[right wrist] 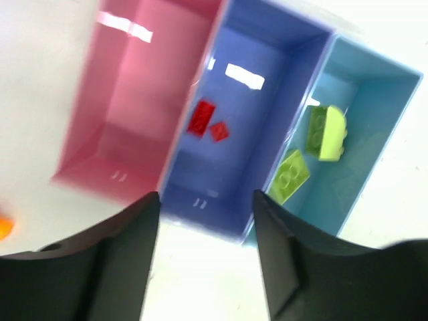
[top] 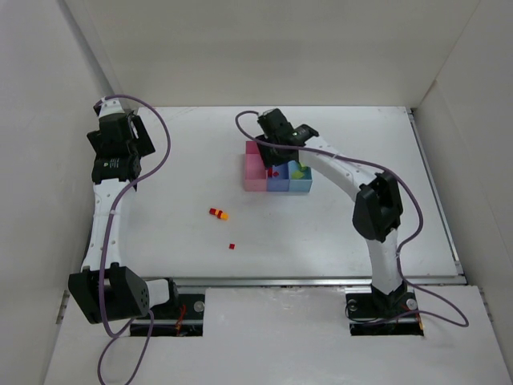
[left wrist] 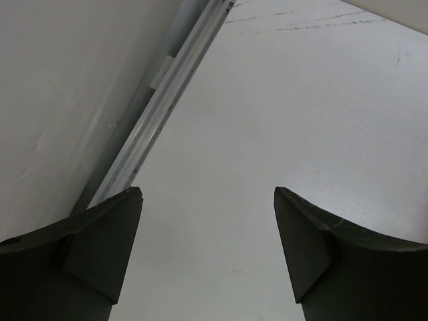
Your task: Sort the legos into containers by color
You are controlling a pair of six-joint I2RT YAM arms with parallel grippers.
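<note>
The tray [top: 276, 183] of three joined bins stands on the white worktop [top: 345, 224], a little above the centre of the top view. The right gripper [right wrist: 204, 200] hangs over it, and its jaws are spread with nothing between them. In the right wrist view the pink bin [right wrist: 134, 100] is on the left and has no brick inside. The blue bin [right wrist: 261, 80] in the middle holds two red bricks [right wrist: 201, 118], which lie close together on its floor. The cyan bin [right wrist: 381, 120] on the right holds two green bricks [right wrist: 289, 176], one nearer the lower edge of the frame than the other.

On the worktop, lower left of the tray in the top view, lies a small group of bricks [top: 218, 213] in red and orange. A single red brick [top: 232, 245] lies below it, apart.

The left gripper [left wrist: 207, 194] is at the upper left of the top view, well away from the tray. Its jaws are wide apart over bare worktop, beside a metal rail [left wrist: 160, 114].
</note>
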